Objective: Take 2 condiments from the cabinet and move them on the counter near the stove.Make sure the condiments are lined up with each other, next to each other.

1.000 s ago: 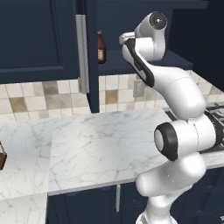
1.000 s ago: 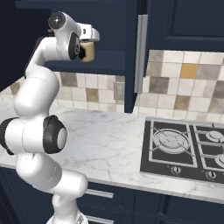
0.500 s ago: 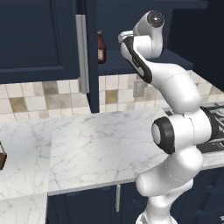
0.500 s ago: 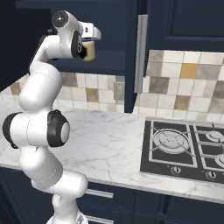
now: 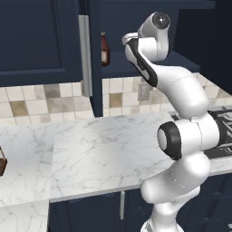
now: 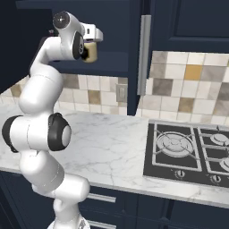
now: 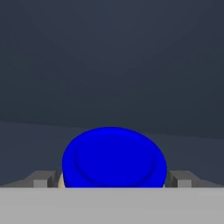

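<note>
My gripper (image 6: 91, 45) is up inside the open navy cabinet (image 6: 112, 27) and is shut on the cream jar (image 6: 91, 53). In the hand view the jar's blue lid (image 7: 113, 156) sits between the two fingertips (image 7: 42, 180), which press against its sides. The slim reddish-brown bottle (image 5: 104, 49) stands upright on the cabinet shelf, just right of the door's long silver handle (image 5: 84, 54) and left of my arm. The white marble counter (image 5: 104, 149) lies below. The black stove (image 6: 188, 152) is at its right end.
The cabinet door's edge with its silver handle (image 6: 144, 53) hangs between the jar and the stove side. A dark brown object (image 5: 2, 161) sits at the counter's far left edge. A tiled backsplash (image 6: 188, 89) runs behind the counter.
The arm's elbow and upper links have swung a little, and the hand with the jar has shifted slightly toward the cabinet opening. The bottle has not moved.
</note>
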